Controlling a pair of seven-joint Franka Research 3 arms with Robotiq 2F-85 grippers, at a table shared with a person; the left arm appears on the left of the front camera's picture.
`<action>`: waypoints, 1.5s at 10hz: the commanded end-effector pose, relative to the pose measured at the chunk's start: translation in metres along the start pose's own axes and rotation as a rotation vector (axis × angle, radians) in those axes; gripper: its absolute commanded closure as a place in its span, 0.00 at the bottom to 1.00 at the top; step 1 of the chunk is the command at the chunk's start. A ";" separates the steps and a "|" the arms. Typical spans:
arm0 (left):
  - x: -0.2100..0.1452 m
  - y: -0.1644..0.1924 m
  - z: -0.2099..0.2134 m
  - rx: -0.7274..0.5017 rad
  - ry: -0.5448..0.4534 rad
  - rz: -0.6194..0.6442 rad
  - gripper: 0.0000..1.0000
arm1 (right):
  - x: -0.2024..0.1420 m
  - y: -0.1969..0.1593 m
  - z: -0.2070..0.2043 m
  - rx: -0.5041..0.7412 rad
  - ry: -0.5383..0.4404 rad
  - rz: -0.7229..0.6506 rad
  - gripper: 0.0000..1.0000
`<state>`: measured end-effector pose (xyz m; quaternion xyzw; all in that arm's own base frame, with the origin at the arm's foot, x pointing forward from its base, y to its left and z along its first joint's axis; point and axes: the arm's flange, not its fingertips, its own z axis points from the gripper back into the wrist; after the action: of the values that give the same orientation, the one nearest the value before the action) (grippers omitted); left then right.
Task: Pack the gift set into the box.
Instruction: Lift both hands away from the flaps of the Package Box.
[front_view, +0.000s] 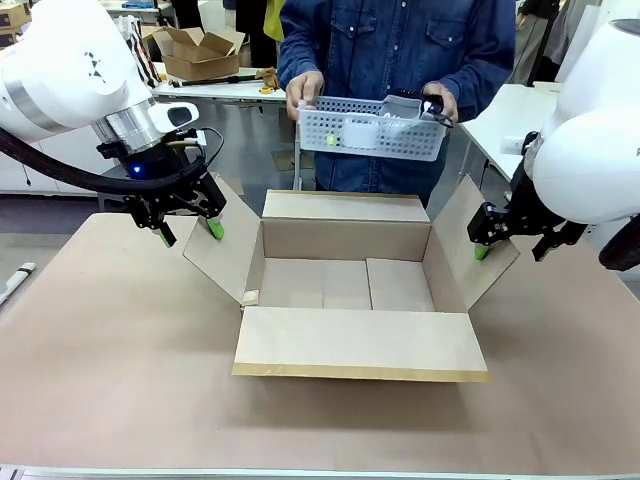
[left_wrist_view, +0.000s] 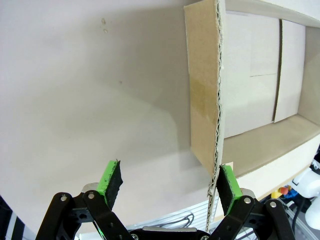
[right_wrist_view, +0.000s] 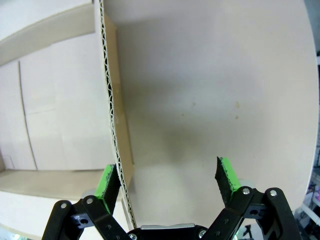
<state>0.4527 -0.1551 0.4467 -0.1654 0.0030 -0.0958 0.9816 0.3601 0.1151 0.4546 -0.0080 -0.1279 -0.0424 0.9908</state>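
A: L gripper (front_view: 190, 232)?
B: Fingers spread, left-centre of frame. In the wrist view the left flap (left_wrist_view: 202, 90) edge runs between them, hard by one pad (left_wrist_view: 228, 186).
A: R gripper (front_view: 512, 246)?
B: Same, spread wide at right-centre, right flap (right_wrist_view: 114, 75) edge beside one pad. Nothing pinched.
A: Box (front_view: 345, 240), gift set?
B: Box is open mid-frame on the table (front_view: 120, 380), flaps splayed. Tray (front_view: 370, 132) w/ the set is top centre, in a person's two hands (front_view: 303, 92), above the box's far side.

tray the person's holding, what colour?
Light grey, perforated tray; clearest in the front view.

Spread gripper (left_wrist_view: 169, 170) astride box flap (left_wrist_view: 202, 100) edge
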 end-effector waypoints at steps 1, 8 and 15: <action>0.000 -0.001 0.003 0.024 -0.003 0.012 0.00 | 0.001 -0.002 0.003 0.011 0.008 -0.002 0.00; 0.000 -0.001 0.003 0.024 -0.003 0.012 0.00 | 0.001 -0.002 0.003 0.011 0.008 -0.002 0.00; 0.000 -0.001 0.003 0.024 -0.003 0.012 0.00 | 0.001 -0.002 0.003 0.011 0.008 -0.002 0.00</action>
<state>0.4527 -0.1551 0.4467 -0.1654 0.0030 -0.0958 0.9816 0.3601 0.1151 0.4546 -0.0080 -0.1279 -0.0424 0.9908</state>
